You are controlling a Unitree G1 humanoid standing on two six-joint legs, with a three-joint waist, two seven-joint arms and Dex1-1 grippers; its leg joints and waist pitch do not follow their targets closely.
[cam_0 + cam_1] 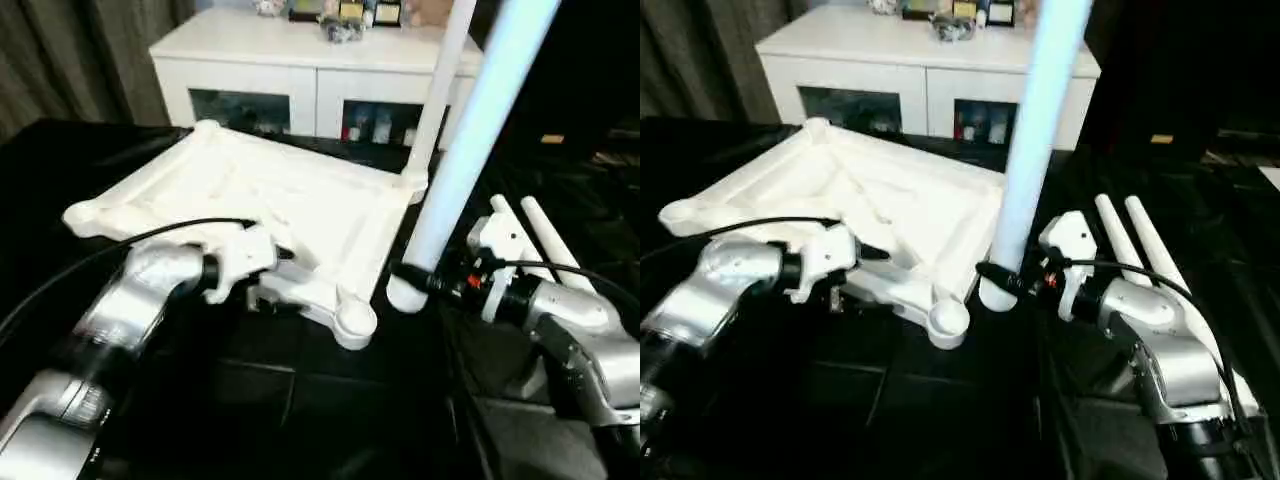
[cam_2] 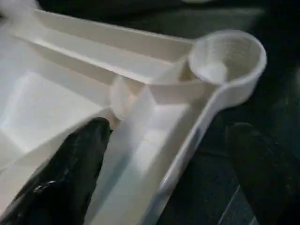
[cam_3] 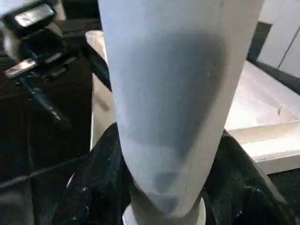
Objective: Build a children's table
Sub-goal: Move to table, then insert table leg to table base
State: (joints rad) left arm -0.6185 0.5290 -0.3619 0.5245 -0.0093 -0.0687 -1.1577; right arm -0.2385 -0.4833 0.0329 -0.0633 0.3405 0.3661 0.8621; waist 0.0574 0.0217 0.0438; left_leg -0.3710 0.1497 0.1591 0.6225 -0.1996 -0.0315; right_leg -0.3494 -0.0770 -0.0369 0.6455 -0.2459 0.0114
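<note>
1. Left gripper [image 2: 159,178] sits at about 8 o'clock in my head view. Its fingers [image 2: 70,178] are spread wide, one inside the ribbed underside of the tabletop [image 1: 290,200], one outside the rim, nothing pinched. If I close carelessly there, the rim could slide and the top would shift on the black worktop [image 1: 60,160].
2. Near corner socket [image 1: 355,322], around 6 o'clock, is empty and looks like the target.
3. Right gripper [image 3: 159,187], at 4 o'clock, has its fingers clamped on the fat end of a leg [image 1: 470,140], which stands tilted. My worry: the long lever twists in the grip, or enters the socket crooked and cross-threads.
4. One leg [image 1: 440,70] already stands at the far corner; swinging mine could knock it.
5. Two spare legs [image 1: 1140,250] lie just behind my right wrist, cabinet [image 1: 300,60] at 12.
</note>
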